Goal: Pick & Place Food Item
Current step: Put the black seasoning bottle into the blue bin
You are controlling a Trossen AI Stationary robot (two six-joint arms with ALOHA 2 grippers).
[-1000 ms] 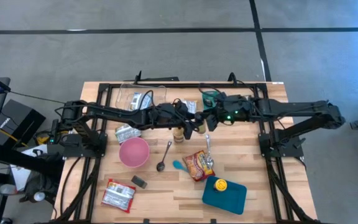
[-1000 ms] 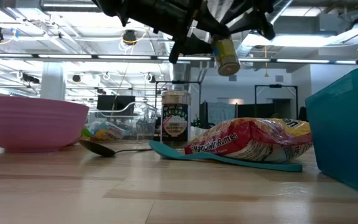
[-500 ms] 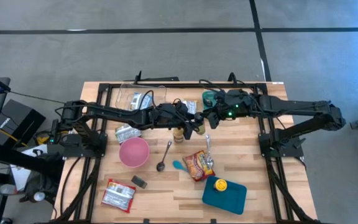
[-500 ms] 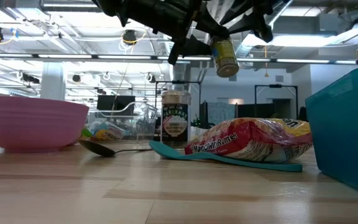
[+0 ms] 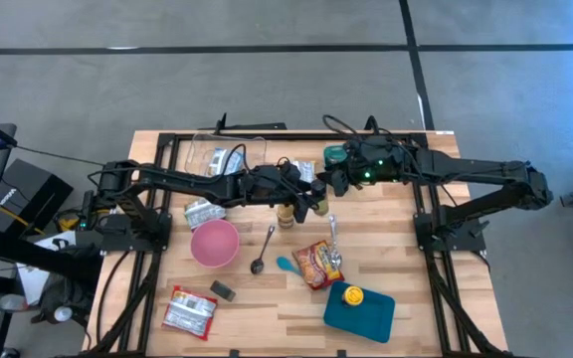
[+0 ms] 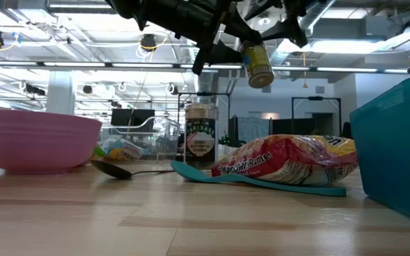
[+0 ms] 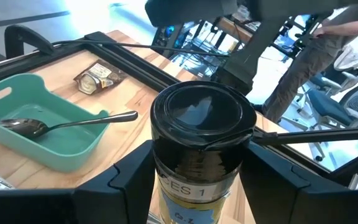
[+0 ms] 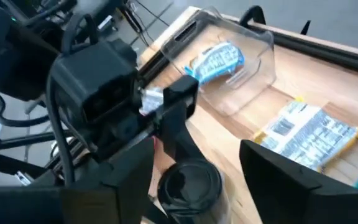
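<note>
Lid-twisting phase, as judged from the scene: the left gripper, near the centre of the high view, is clamped on a black-lidded jar held aloft, tilted, above the table in the low view's upper middle. The right gripper, just right of it, stands spread with the jar's lid showing between its fingers, gripping nothing. The next move probably calls for closing the right gripper on the jar's lid.

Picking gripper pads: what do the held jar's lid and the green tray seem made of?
The jar has a lid that looks like glossy black plastic: it mirrors the ceiling. The green tray looks like matte moulded plastic, with rounded walls and a handle slot.
</note>
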